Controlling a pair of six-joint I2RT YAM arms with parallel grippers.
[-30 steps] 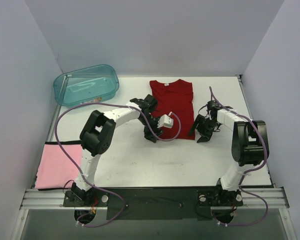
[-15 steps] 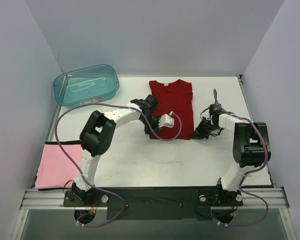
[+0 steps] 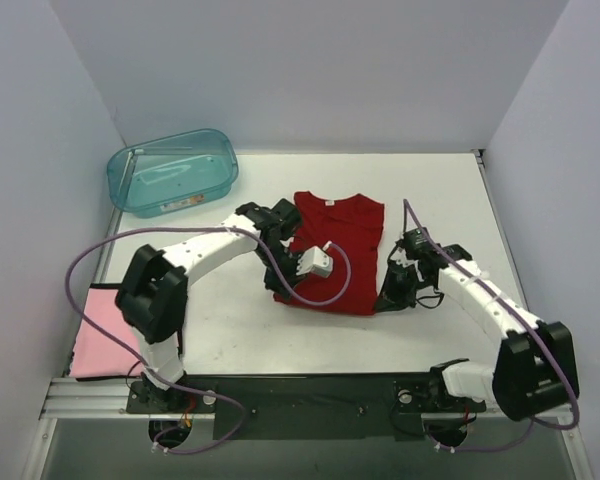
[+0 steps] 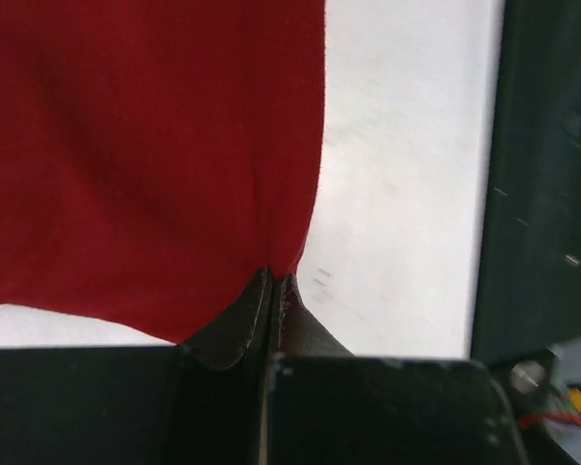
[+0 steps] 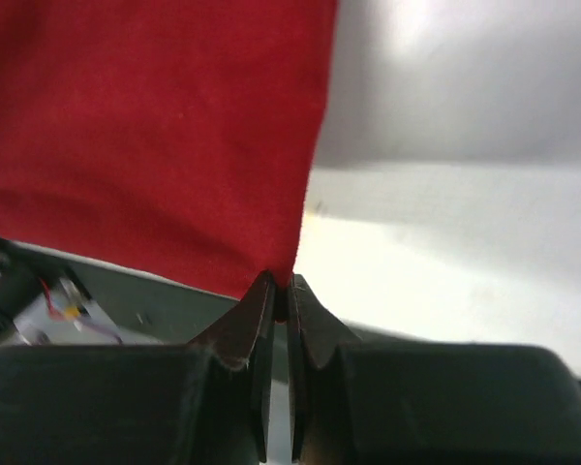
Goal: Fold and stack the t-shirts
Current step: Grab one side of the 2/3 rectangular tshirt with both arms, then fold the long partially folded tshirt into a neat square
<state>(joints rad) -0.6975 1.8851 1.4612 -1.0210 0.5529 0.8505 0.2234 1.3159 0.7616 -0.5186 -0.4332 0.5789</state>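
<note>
Top external: we're mid-fold on the red shirt (image 3: 332, 245), tabletop (image 3: 230, 330) centre, left jaws & right jaws each pinched shut on a near hem corner. Next, we'd say: keep both raised, pull hem toward the table's near edge; pink shirt (image 3: 105, 340) lies far left.

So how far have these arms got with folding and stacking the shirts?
About midway, it seems. The dark red t-shirt lies as a narrow rectangle, no sleeves sticking out, so its sides look folded in. In hand: the left gripper and right gripper each pinch a near corner of it. To do: folding it over and stacking it with the pale pink t-shirt, which lies apart at the table's left edge.
</note>
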